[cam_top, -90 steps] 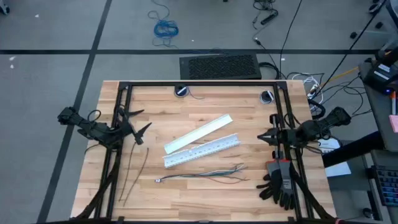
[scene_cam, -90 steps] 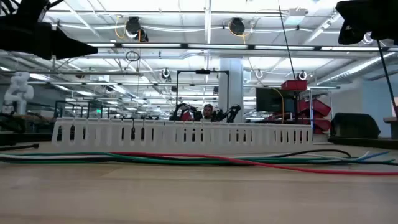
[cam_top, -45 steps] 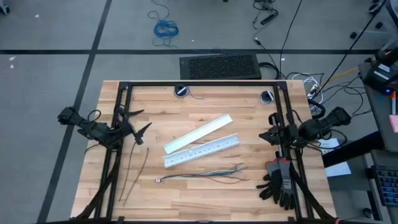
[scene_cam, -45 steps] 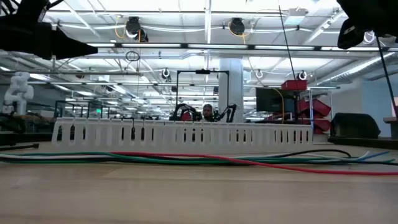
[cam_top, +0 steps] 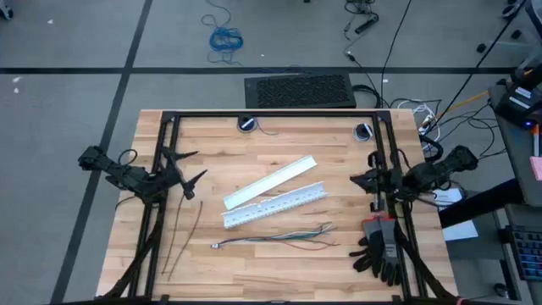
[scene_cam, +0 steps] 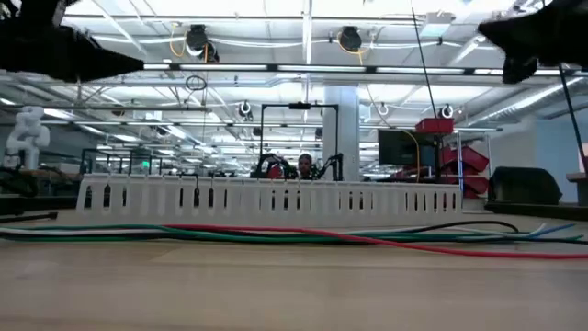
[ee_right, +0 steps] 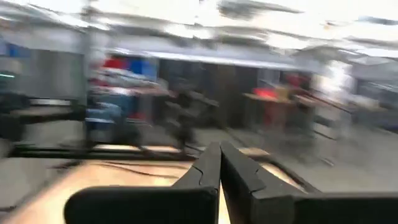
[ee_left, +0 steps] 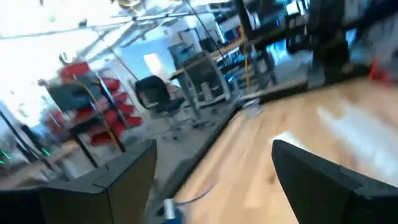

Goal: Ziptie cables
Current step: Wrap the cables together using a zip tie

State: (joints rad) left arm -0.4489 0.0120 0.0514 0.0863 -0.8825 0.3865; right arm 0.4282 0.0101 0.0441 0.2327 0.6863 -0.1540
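**Two zipties and one wire bundle untouched, both arms held off at the table's sides**

Two zipties (cam_top: 181, 239) are seen lying on the wooden table (cam_top: 271, 280) near its left side, thin, dark and nearly straight, close together and running roughly front to back. The cables (cam_top: 275, 236), a loose bundle of thin multicoloured wires with a tiny pale end plug at the left tip, are laid across the table's front middle, just in front of two white strips, one slotted and one plain. A pair of dark gloves (cam_top: 379, 250) is seen at the right front.

The left gripper (cam_top: 188, 172) is held above the left edge, its fingers spread wide apart and nothing between them; the zipties lie just in front of it. The right gripper (cam_top: 356, 180) is held above the right edge with its fingers pressed together, empty.

Nothing has been picked up yet, so the task is judged to be at its start. The zipties are expected to be light, springy and slippery, lying flat against the wood; a pinch near one end is judged best. The wires are judged soft and limp, likely to splay, so a hold near the middle would be favoured.
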